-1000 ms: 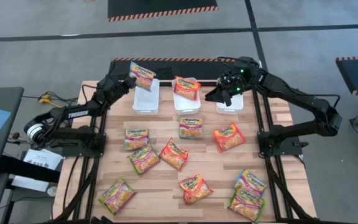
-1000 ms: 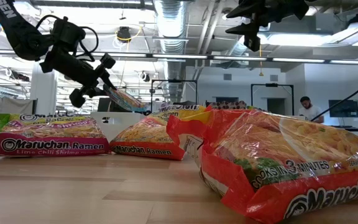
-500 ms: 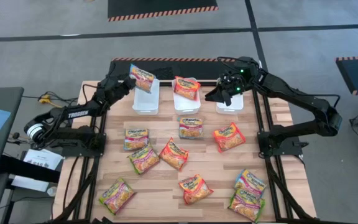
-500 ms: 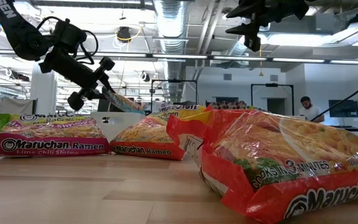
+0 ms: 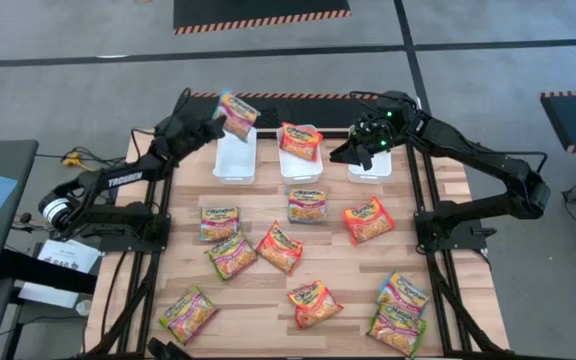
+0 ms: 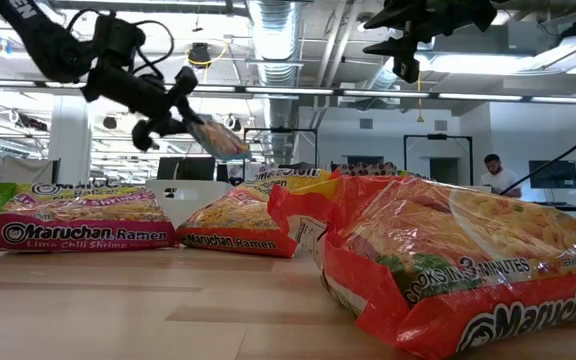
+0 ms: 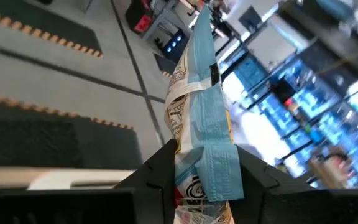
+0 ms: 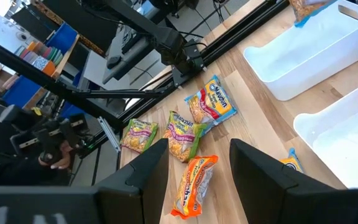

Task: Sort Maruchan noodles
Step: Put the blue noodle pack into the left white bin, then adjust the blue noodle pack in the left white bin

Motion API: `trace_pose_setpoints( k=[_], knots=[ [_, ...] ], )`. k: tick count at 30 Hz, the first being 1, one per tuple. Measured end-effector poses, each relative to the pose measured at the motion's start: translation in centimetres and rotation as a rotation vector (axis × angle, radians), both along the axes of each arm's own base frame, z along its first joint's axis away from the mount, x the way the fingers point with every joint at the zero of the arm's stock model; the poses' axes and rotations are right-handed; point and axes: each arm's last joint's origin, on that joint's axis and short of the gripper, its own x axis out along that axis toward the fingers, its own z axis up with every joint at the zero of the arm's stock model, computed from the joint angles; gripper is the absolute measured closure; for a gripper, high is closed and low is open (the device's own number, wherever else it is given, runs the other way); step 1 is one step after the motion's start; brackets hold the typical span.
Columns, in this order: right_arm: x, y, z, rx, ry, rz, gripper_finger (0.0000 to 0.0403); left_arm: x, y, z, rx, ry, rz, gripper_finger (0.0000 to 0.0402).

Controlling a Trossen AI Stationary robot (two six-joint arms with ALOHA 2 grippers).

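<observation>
My left gripper point(image 5: 215, 124) is shut on a blue-accented Maruchan noodles packet point(image 5: 238, 113), held in the air above the far end of the left white bin point(image 5: 234, 160). In the low view this gripper point(image 6: 181, 103) holds the packet point(image 6: 220, 140) high over the table. An orange packet point(image 5: 300, 140) lies slanted on the middle bin point(image 5: 299, 168). My right gripper point(image 5: 361, 150) hovers open over the right bin point(image 5: 370, 170), with nothing between its fingers point(image 8: 151, 168). Several more packets, such as one at the table's middle point(image 5: 308, 205), lie flat on the wooden table point(image 5: 468, 250). My left gripper pinches the packet's blue sealed end point(image 7: 209, 163) between its two fingers point(image 7: 159, 169). The fingers reach about level from the table's left side. The packet stands edge-on between them and sticks out beyond the fingertips, lifted clear of bin and table.
Three white bins stand in a row at the table's far edge. Loose packets are spread over the middle and near part of the table point(image 5: 279, 247) point(image 5: 396, 330). In the low view a large orange packet point(image 6: 448, 270) lies close to the camera. A person point(image 6: 493, 175) stands far back in the room.
My left gripper has risen and drifted toward the table's far edge while rolling at the wrist. The blue packet has gone up with it, from low over the left bin to higher above the bin's far rim, and lies more level now. It stays held.
</observation>
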Motion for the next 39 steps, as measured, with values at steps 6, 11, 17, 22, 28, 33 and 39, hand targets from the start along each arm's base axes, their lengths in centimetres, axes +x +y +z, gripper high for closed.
trace_pose_setpoints(
  k=[6, 11, 17, 22, 28, 33, 39],
  knots=[
    [0.0, 0.0, 0.0, 0.0, 0.0, 0.0, 0.0207, -0.4, 1.3, 1.8, 0.056, 0.09, 0.051, 0.029],
    [0.0, 0.0, 0.0, 0.0, 0.0, 0.0, 0.0207, -1.3, 1.9, 1.7, 0.0, 0.034, 0.104, 0.0307],
    [0.0, 0.0, 0.0, -0.001, 0.0, 0.0, 0.0207, -1.2, 1.9, 1.5, -0.028, 0.029, 0.04, 0.0335],
    [0.0, 0.0, 0.1, -0.005, -0.005, 0.001, 0.0207, -1.2, 1.9, 2.4, 0.004, -0.082, 0.004, 0.0344],
    [0.3, -0.2, 0.8, -0.055, -0.077, 0.001, 0.0207, -0.9, 1.5, 4.1, 0.113, -0.219, -0.138, 0.0345],
    [0.5, -0.4, 1.7, -0.095, -0.166, -0.006, 0.0207, -0.8, 1.2, 5.2, 0.166, -0.293, -0.242, 0.0345],
    [0.8, 0.0, 1.9, -0.103, -0.181, 0.011, 0.0207, 0.0, 1.4, 7.4, 0.216, -0.195, -0.395, 0.0345]
  ],
)
